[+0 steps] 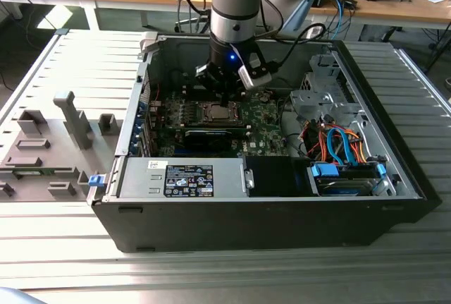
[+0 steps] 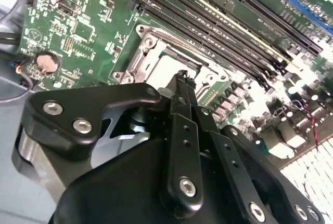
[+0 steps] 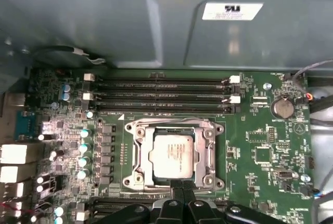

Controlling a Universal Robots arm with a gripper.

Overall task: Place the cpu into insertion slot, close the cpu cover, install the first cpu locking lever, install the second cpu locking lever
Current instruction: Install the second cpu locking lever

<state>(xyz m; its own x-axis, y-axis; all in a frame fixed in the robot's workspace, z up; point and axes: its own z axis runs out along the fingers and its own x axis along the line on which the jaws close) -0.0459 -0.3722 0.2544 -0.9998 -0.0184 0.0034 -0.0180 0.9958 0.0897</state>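
Observation:
The cpu [image 3: 174, 154], a dull silver square, lies flat in the insertion slot [image 3: 130, 181] on the green board. The silvery cpu cover [image 3: 141, 156] lies down around it, with the chip's top showing through its window. A thin wire lever [image 3: 171, 121] runs along one side of the socket. My gripper [image 3: 180, 183] is shut with nothing between its black fingers, the tips at the socket's edge. In the second wrist view the gripper [image 2: 181, 76] hangs just over the cpu [image 2: 165, 70]. In the exterior view the gripper [image 1: 224, 96] sits above the cpu [image 1: 216, 113] inside the open case.
Black memory slots [image 3: 156, 91] run beside the socket, and capacitors [image 3: 83, 148] line another side. The case wall [image 3: 156, 26] rises behind the board. A drive cage and coloured cables [image 1: 338, 142] fill the case on the exterior view's right. A grey fixture block [image 1: 49, 149] stands outside on the left.

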